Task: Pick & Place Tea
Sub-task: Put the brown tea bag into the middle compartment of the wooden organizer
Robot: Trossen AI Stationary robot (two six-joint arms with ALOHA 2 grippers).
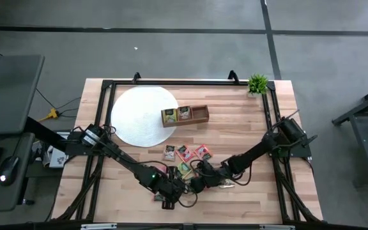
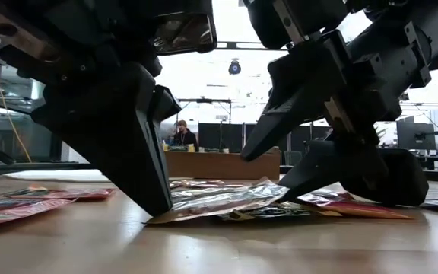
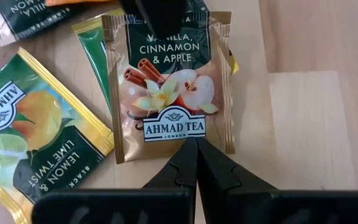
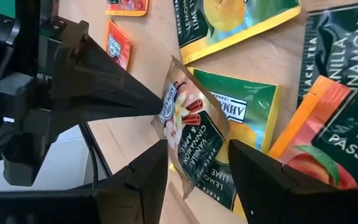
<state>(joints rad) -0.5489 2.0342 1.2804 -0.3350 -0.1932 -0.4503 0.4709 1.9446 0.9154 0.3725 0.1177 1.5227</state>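
Left pincer [image 3: 196, 144]: closed, its two dark fingers pressed tip to tip on the near edge of the brown foil vanilla, cinnamon and apple tea packet [image 3: 169, 87]; it sits near the front edge of the counter [image 1: 248, 121], left of the middle.
Right pincer [image 4: 197, 163]: open, its two fingers standing either side of the same brown packet's raised far end, not clamped on it; it reaches in from the right side of the counter and meets the left pincer nose to nose.
Brown packet: lies near the counter's front edge, one end tilted up off the wood in the right wrist view; it overlaps a green packet [image 4: 252, 106] beneath it.
Other loose tea: a green and yellow lemon and lime twist packet [image 3: 27, 134] lies flat just beside the brown one; an orange peach packet [image 4: 328, 140] and a dark green vanilla packet [image 4: 340, 46] lie close by; small red packets [image 1: 197, 152] lie a little farther toward the counter's centre.
Brown wooden three-compartment tray [image 1: 185, 115]: near the centre of the counter, at the right edge of the round white mat [image 1: 139, 115]; packets show in its left and middle compartments.
Small green potted plant [image 1: 257, 84]: back right corner of the counter.
Room behind: a person [image 2: 181, 134] sits at a desk, well away.
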